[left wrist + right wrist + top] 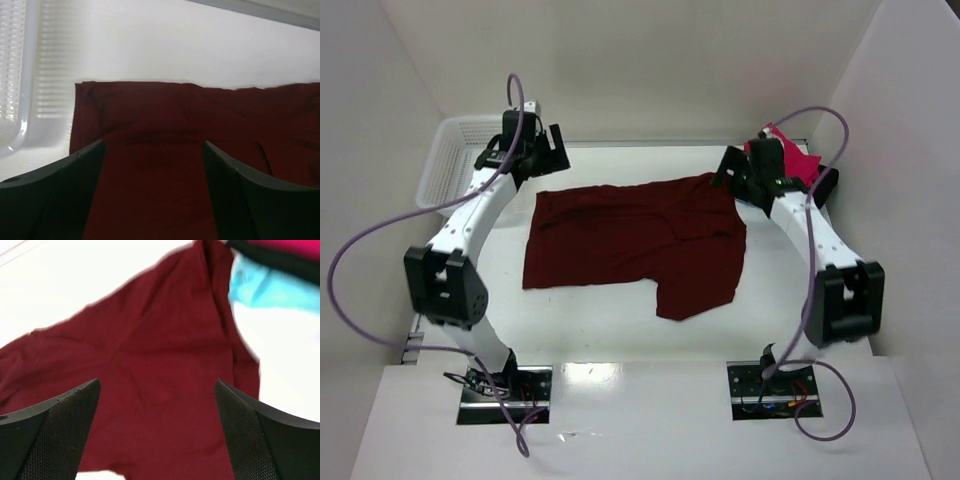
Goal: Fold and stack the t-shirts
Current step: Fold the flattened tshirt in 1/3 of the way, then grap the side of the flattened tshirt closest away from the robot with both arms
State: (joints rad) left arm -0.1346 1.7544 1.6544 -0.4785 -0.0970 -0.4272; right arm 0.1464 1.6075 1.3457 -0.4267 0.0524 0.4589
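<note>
A large dark maroon t-shirt [635, 240] lies spread flat on the white table, its folded far edge toward the back wall. My left gripper [542, 152] hovers open above the shirt's far left corner; in the left wrist view the maroon cloth [165, 150] fills the gap between the spread fingers [60, 195], none of it gripped. Over the far right corner my right gripper [732, 170] stands open, with maroon cloth [150, 370] below its wide-apart fingers [260, 440]. A bright pink-red folded shirt [798, 158] sits behind the right arm, with teal [260, 287] and black [270, 257] shirts under it.
A white plastic lattice basket [450, 165] stands at the back left, its rim also in the left wrist view [22, 75]. White walls close in on the table at the back and both sides. Purple cables loop off each arm.
</note>
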